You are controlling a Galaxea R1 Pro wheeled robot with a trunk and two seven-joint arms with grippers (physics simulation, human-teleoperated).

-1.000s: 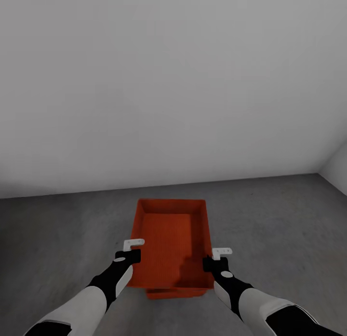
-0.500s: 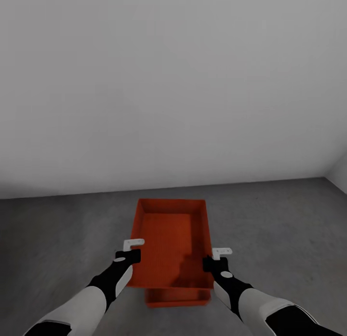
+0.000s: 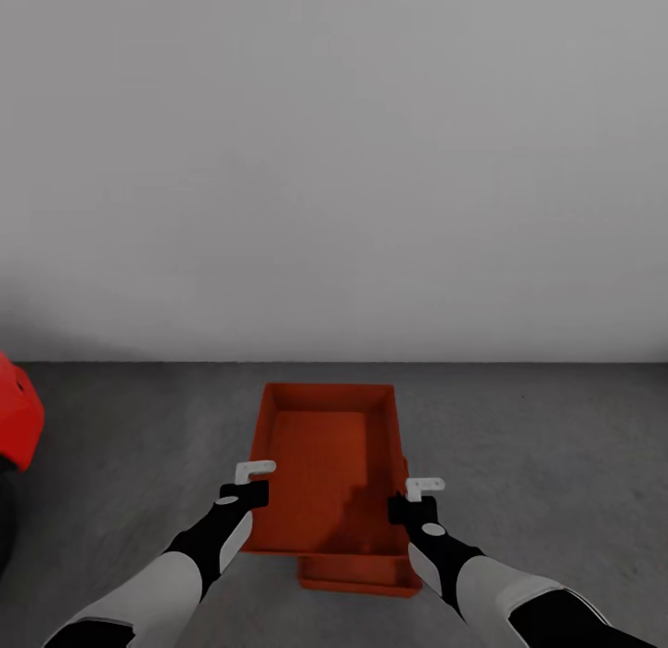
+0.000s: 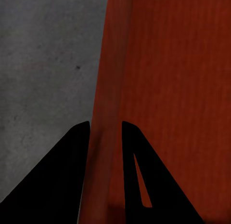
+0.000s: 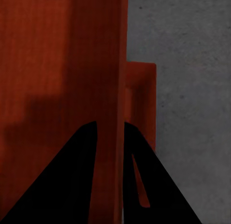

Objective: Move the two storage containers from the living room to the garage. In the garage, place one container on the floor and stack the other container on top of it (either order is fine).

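Grey garage floor (image 3: pixel 557 462) and plain wall (image 3: pixel 334 165) surround 1 bin (image 3: pixel 327 462) held over a 2nd bin (image 3: pixel 357 574), left gripper (image 3: pixel 249 481) and right gripper (image 3: pixel 415 499) each clamped on a side wall, red car (image 3: pixel 17 416) at left.

Two arms rise from the lower corners of the head view, each with a glossy white forearm shell, a matte black wrist, and a small white bracket with two dots above the black left claw (image 3: pixel 256 488) and right claw (image 3: pixel 409 502).
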